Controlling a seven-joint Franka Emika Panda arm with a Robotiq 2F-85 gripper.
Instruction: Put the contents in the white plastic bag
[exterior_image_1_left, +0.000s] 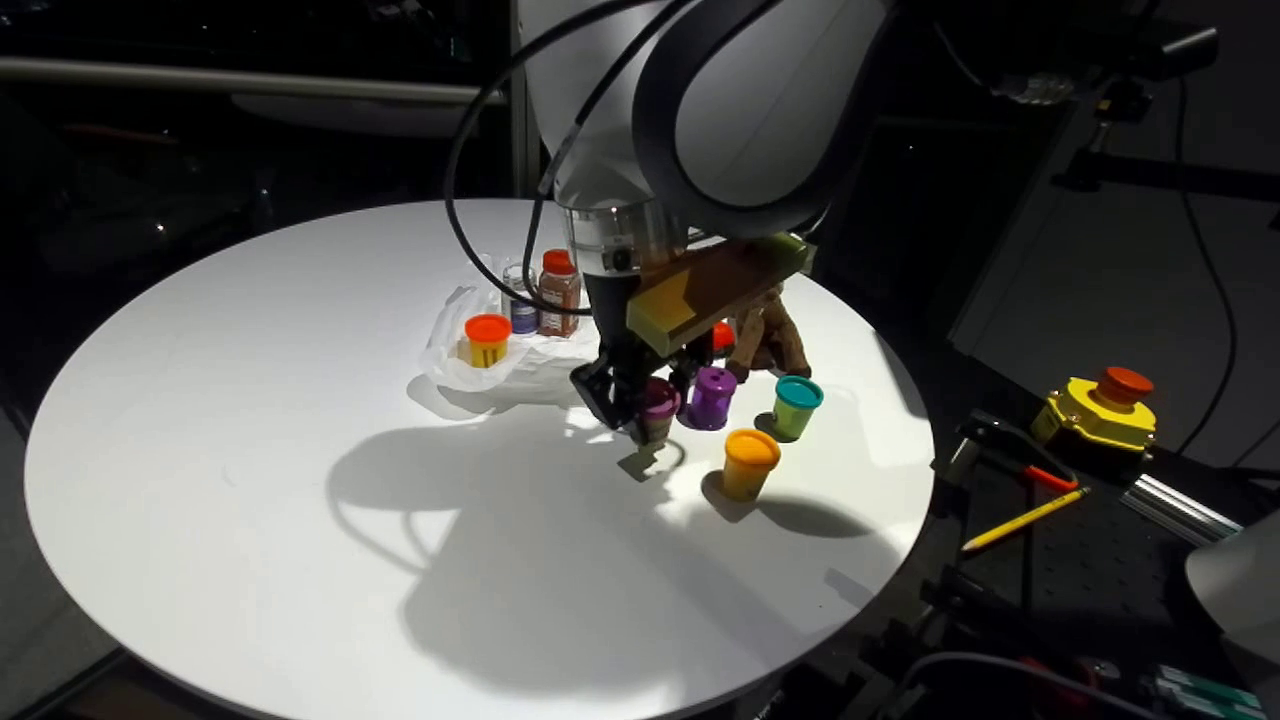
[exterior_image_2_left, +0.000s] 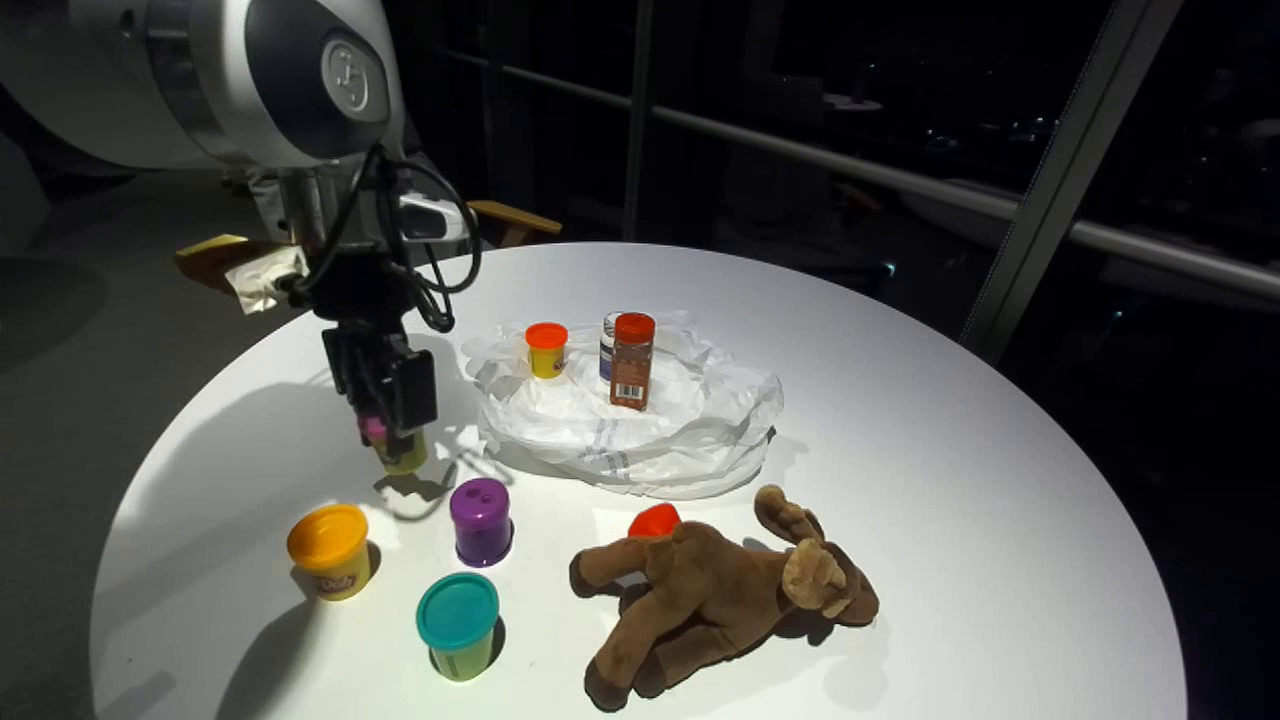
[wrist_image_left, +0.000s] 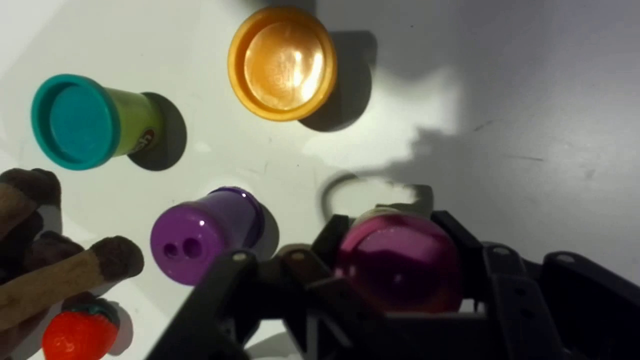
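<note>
My gripper is shut around a pink-lidded cup, a finger against each side. That cup is low over the table; whether its base touches cannot be told. The white plastic bag lies crumpled, bearing the red-lidded jar, the small white bottle and a yellow cup with an orange-red lid. Off the bag stand an orange cup, a purple cup and a teal-lidded cup. The brown toy animal lies on its side, with a red strawberry-like item beside it.
Everything rests on a large round white table. The purple cup stands close beside my gripper's fingers. Off the table in an exterior view are a yellow box with a red button and a pencil.
</note>
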